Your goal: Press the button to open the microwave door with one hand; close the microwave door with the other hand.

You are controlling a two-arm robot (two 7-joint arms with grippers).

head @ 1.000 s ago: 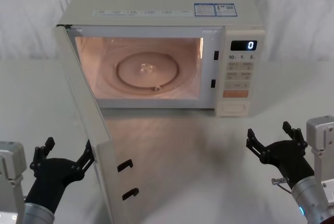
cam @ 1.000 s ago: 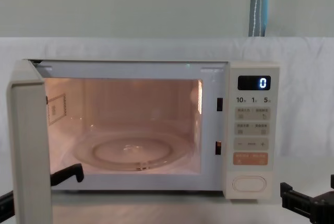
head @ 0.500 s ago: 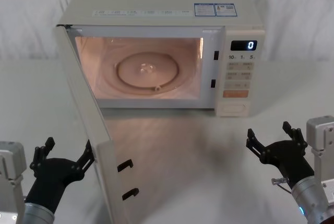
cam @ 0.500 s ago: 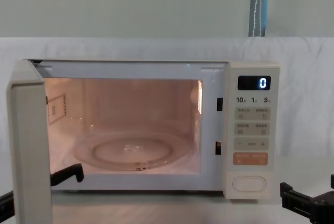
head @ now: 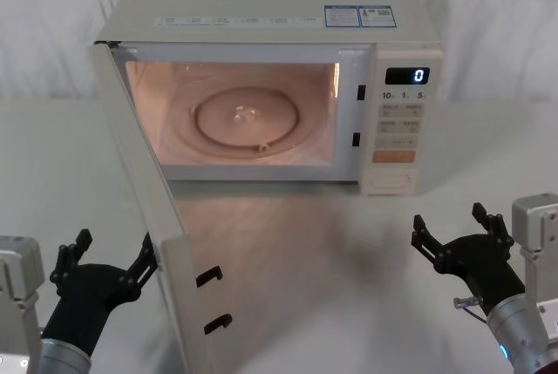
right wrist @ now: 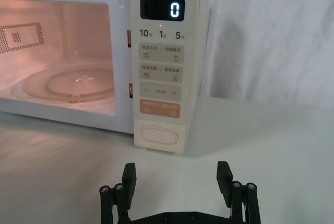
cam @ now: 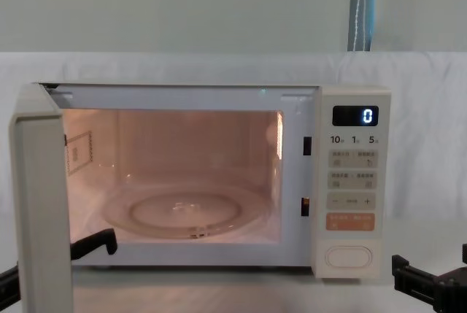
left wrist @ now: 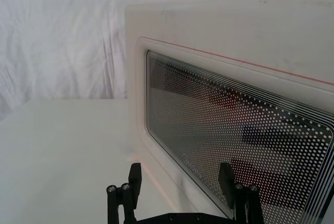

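Left gripper [head: 106,258] is hanging low at about 8 o'clock in the head view, fingers spread with nothing in them, sitting just on the outer side of the swung-out door near its free edge. From the left wrist view the fingertips [left wrist: 134,174] are close to the dotted window glass, but I can't tell if they actually touch it.

Biggest thing first: the microwave [head: 270,8] sits up at 12 o'clock on the white table [head: 349,243], cavity lit up orange-pink with the glass turntable [head: 247,117] inside. The microwave door [head: 144,208] is wide open, hinged on the left side and sticking out toward 7 o'clock, two black latch hooks [head: 209,276] showing on its inner edge.

Right gripper [head: 462,233] is down at 4 o'clock, also spread open and holding nothing, well apart from the oven and facing the control panel.

On that panel, the display [right wrist: 162,9] reads 0 at the top, and the button [right wrist: 159,135] is the wide oval key at the very bottom, right under the orange key [right wrist: 159,110].
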